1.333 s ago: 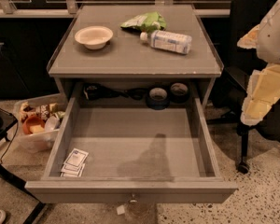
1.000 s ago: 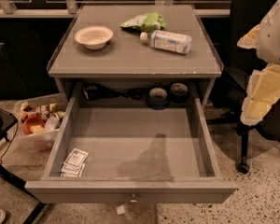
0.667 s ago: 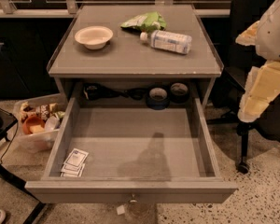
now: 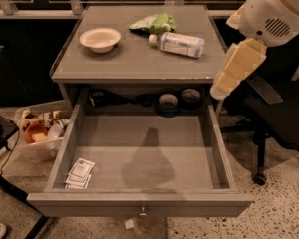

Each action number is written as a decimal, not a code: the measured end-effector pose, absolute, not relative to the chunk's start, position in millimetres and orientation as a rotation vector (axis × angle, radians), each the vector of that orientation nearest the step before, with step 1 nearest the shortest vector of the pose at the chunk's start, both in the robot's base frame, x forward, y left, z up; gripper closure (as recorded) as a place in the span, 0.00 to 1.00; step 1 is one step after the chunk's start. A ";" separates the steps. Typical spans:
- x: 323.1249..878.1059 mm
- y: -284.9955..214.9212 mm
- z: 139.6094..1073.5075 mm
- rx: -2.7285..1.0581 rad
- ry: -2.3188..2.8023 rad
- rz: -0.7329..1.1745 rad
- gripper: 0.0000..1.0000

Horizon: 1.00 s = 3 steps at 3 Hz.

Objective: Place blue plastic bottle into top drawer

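Observation:
The blue plastic bottle (image 4: pixel 178 44) lies on its side on the grey cabinet top (image 4: pixel 134 63), white cap pointing left, at the right rear. The top drawer (image 4: pixel 212 138) is pulled fully open below it, with its front panel and small round knob (image 4: pixel 142 213) nearest the camera. My gripper is in view. My white and cream arm (image 4: pixel 239 66) shows at the upper right, above the drawer's right rear corner and to the right of the bottle. Its shadow falls on the drawer floor.
A green-and-white snack bag (image 4: pixel 154 23) lies just behind the bottle. A cream bowl (image 4: pixel 100 38) sits at the top's left. Small white packets (image 4: pixel 79 173) lie in the drawer's front left corner. Tape rolls (image 4: pixel 168 102) sit at the back of the drawer. A cluttered bin (image 4: pixel 40 133) stands left, a black chair (image 4: pixel 279 113) right.
My arm has shifted a little leftward toward the cabinet, and its shadow on the drawer floor has moved left. Bottle, bag, bowl and drawer have not moved.

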<state>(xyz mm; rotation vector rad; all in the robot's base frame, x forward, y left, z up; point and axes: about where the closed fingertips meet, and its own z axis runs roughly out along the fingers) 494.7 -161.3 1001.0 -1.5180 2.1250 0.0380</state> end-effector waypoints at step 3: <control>536.5 -128.7 1008.7 -1.281 2.187 0.144 0.00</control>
